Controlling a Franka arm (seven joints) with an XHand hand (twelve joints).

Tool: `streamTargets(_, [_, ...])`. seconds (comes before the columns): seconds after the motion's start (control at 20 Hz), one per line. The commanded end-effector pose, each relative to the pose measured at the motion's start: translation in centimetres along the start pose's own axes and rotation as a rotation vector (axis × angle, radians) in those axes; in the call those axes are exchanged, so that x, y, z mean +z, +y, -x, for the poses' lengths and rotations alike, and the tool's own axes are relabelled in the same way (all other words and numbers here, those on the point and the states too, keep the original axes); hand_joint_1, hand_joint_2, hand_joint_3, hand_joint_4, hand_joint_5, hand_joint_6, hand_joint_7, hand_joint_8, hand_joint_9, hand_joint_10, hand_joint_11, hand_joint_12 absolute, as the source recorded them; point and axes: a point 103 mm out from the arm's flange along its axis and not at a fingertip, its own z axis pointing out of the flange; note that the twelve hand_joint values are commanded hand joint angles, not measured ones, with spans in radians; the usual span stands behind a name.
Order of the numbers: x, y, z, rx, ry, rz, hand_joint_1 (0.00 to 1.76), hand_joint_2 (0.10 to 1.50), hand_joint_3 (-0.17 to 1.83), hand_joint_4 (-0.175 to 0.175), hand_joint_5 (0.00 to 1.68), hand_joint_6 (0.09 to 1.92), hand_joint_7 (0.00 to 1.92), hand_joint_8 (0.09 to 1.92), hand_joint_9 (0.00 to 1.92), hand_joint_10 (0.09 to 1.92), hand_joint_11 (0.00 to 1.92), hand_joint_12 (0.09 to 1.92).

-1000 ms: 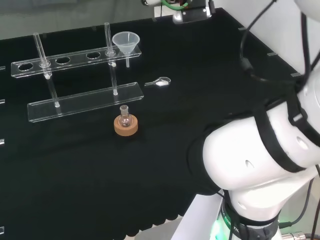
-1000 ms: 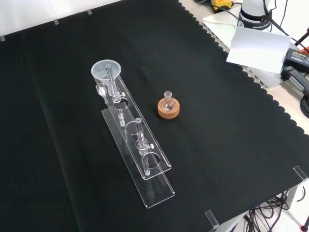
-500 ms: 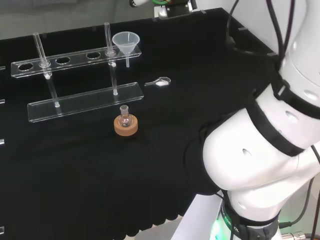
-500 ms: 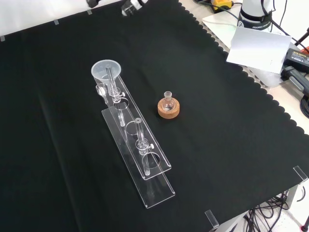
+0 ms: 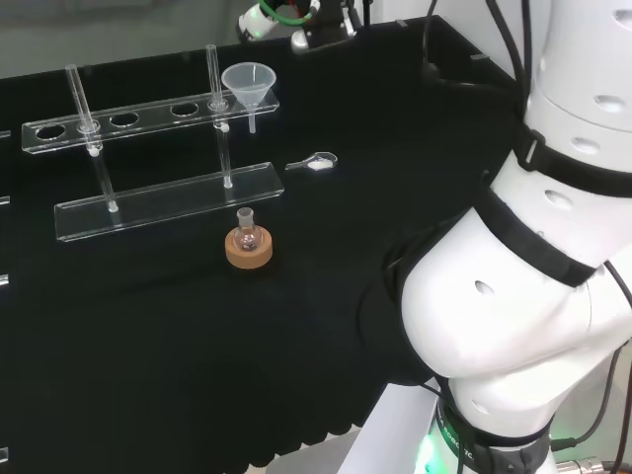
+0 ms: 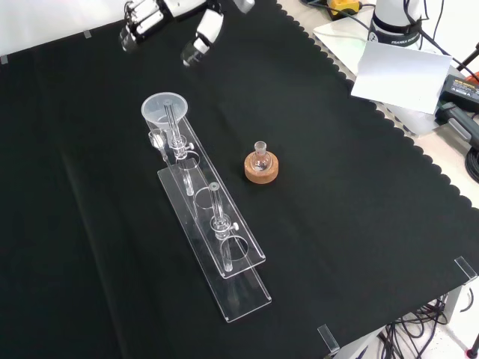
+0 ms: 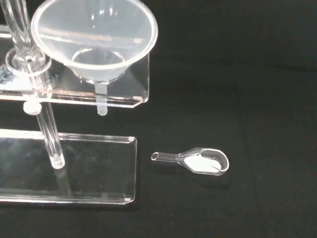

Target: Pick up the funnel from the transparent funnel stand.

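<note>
The clear funnel (image 5: 245,81) sits in the end hole of the transparent stand's (image 5: 148,115) upper shelf, with its stem hanging below. In the front view the funnel (image 6: 164,109) is at the far end of the stand (image 6: 224,258). The hand (image 6: 198,39) enters from the top of that view, open, its fingers (image 6: 141,16) and thumb spread apart above and beyond the funnel, touching nothing. The head view shows the hand (image 5: 296,25) at the top edge, behind the funnel. Close up in the wrist view are the funnel (image 7: 94,37) and the stand (image 7: 74,168).
A small flask on a cork ring (image 5: 248,245) stands in front of the stand, also seen in the front view (image 6: 262,164). A clear scoop with white powder (image 5: 316,162) lies beside the stand's base (image 7: 200,161). The arm's white links (image 5: 513,296) stand at the right.
The hand has come into the front view from the top and moved down toward the funnel. The arm's links have swung upward in the head view. The glassware has not moved.
</note>
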Motion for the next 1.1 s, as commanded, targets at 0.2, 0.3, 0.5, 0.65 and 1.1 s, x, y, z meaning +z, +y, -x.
streamTargets(0.2, [1.2, 1.8, -2.3, -0.014, -0.016, -0.122, 0.5, 0.86, 0.22, 0.016, 0.23, 0.09, 0.08, 0.54, 0.24, 0.69, 0.11, 1.4])
streamTargets(0.3, [1.3, 2.0, -2.6, -0.03, -0.007, -0.154, 0.5, 0.81, 0.21, 0.013, 0.21, 0.09, 0.06, 0.56, 0.25, 0.71, 0.16, 1.41])
streamTargets(0.5, [1.2, 2.3, -3.0, -0.037, 0.013, -0.194, 0.48, 0.77, 0.2, 0.016, 0.16, 0.09, 0.03, 0.58, 0.26, 0.74, 0.24, 1.43])
streamTargets(0.65, [1.6, 2.6, -3.3, -0.046, 0.011, -0.227, 0.47, 0.74, 0.2, 0.02, 0.11, 0.09, 0.01, 0.57, 0.23, 0.78, 0.29, 1.44])
streamTargets(1.1, [3.1, 3.6, -4.8, -0.061, -0.032, -0.243, 0.62, 0.69, 0.18, 0.015, 0.03, 0.09, 0.0, 0.48, 0.23, 0.83, 0.4, 1.45])
